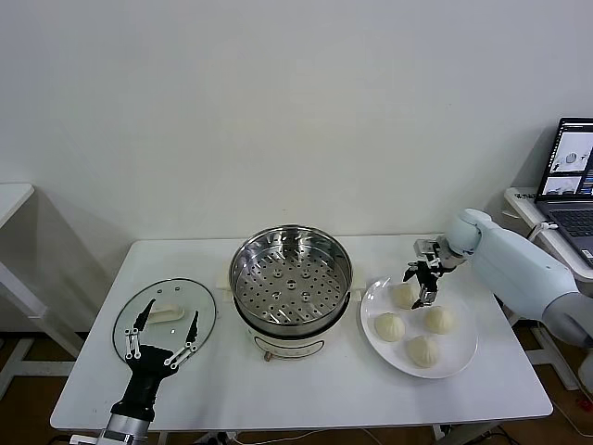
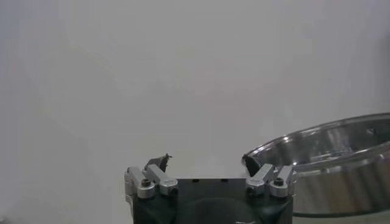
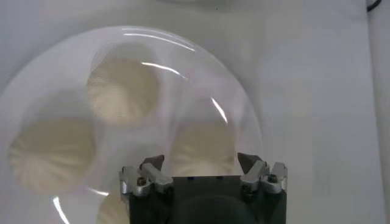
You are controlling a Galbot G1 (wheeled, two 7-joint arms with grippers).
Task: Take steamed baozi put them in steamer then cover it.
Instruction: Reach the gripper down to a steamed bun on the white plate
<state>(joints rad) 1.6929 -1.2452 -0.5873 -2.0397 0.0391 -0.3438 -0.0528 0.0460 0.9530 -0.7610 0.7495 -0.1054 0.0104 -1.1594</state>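
Several cream-white steamed baozi lie on a white plate (image 1: 463, 357) right of the steamer (image 1: 290, 283), a shiny pot whose perforated tray holds nothing. My right gripper (image 1: 422, 278) hangs open over the baozi (image 1: 403, 295) at the back of the plate. In the right wrist view this baozi (image 3: 201, 146) sits between the spread fingers of the right gripper (image 3: 201, 163), with small gaps on both sides. Other baozi (image 3: 122, 91) (image 3: 52, 152) lie farther off on the plate (image 3: 244, 103). My left gripper (image 1: 162, 338) stands open above the glass lid (image 1: 164, 311), holding nothing.
The lid lies flat on the white table (image 1: 306, 389), left of the steamer. The left wrist view has the left gripper (image 2: 207, 163) and the steamer's steel rim (image 2: 341, 164) against a bare wall. A laptop (image 1: 573, 171) stands on a side table at the far right.
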